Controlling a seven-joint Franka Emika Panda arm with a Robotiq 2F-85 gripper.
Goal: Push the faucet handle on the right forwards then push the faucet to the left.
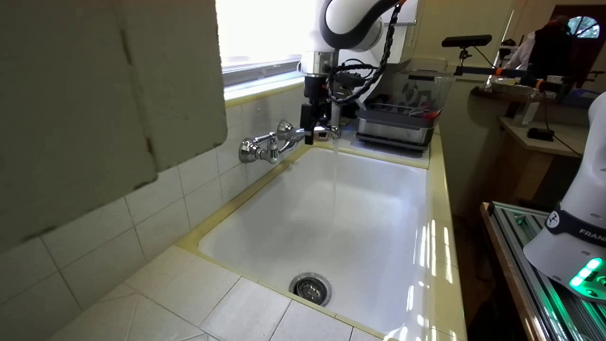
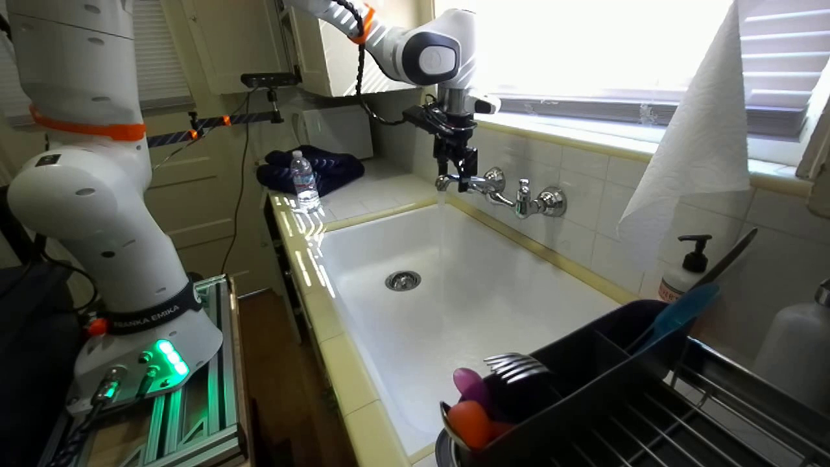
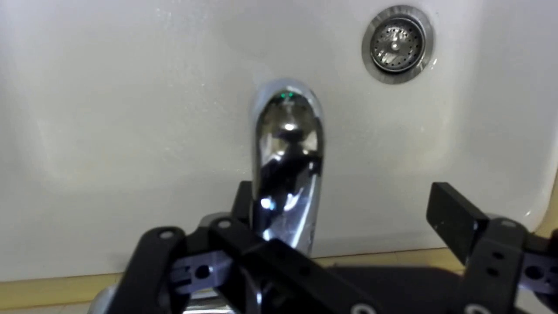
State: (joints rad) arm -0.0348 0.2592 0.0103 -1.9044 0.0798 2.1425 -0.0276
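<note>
Nearest item, wrist view: the hand point(image 3: 347, 211), its fingers point(image 3: 457, 220) spread. The faucet spout point(image 3: 287, 174) lies between them, off center: just beside the finger farther from the drain point(image 3: 397, 44), well apart from the drain-side finger. Contact cannot be confirmed. The spout's long axis runs from the wall point(image 2: 583, 240) out over the sink point(image 3: 130, 109), roughly square to the line joining the fingertips.

In both exterior views, water point(image 2: 441, 207) runs from the spout; the push on the valve handle point(image 2: 524, 194) is therefore probably complete. The task's "left" appears to be the drain side. Translate the hand that way, so the nearer finger bears on the spout's flank. Avoid lift: the fingertip could ride off the curved chrome.
</note>
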